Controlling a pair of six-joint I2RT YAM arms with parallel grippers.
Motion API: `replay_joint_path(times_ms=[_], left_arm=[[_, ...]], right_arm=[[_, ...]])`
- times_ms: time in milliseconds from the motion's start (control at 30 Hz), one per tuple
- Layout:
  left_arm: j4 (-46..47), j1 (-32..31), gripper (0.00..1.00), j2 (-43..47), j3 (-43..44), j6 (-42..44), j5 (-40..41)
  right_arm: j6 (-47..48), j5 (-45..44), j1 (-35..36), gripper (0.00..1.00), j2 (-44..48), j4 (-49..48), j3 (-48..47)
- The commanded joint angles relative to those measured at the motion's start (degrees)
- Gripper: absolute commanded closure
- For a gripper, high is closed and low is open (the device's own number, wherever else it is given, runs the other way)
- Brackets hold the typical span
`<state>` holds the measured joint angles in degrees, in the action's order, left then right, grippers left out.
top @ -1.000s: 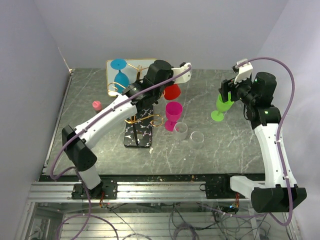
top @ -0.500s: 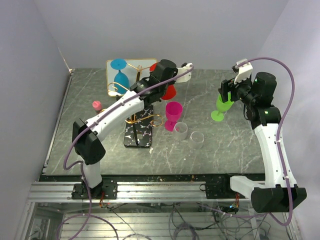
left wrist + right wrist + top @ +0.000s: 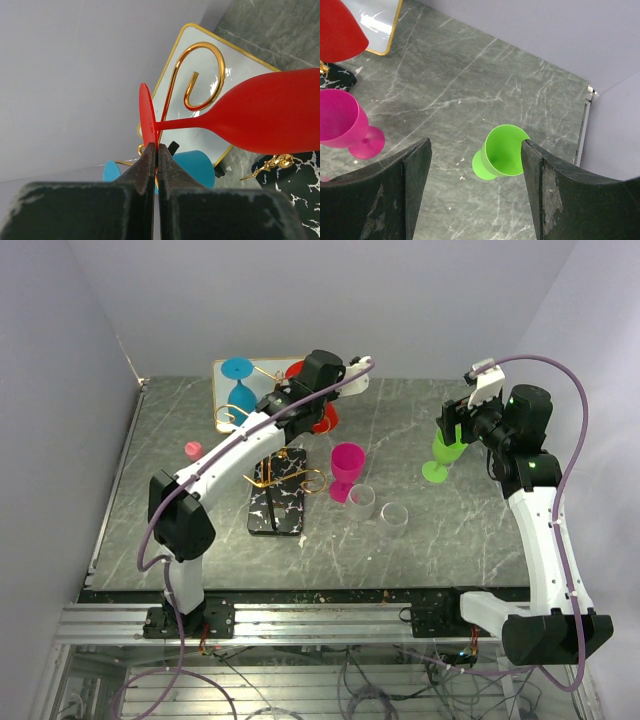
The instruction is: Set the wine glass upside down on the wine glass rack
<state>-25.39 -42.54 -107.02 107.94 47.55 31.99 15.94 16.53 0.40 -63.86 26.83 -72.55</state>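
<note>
Grey tabletop, left tool pinching wine glass foot, perhaps against rack, right tool agape

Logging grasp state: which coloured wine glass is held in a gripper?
The red wine glass: the left gripper pinches its foot, holding it upside down. The magenta glass, green glass and blue glass are all ungripped.
</note>
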Motion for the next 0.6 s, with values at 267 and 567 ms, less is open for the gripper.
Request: replay_joint_path(times_ms=[267, 567], left_arm=[[1.3, 1.0, 0.93, -4.0, 6.4, 1.0, 2.9], [1.3, 1.0, 0.93, -6.8, 10.4, 1.5, 3.5]], right_arm=[[0.5, 0.3, -0.3, 0.28, 0.5, -1.3, 0.6], [0.5, 0.7, -0.3, 0.28, 0.9, -1.0, 0.2]])
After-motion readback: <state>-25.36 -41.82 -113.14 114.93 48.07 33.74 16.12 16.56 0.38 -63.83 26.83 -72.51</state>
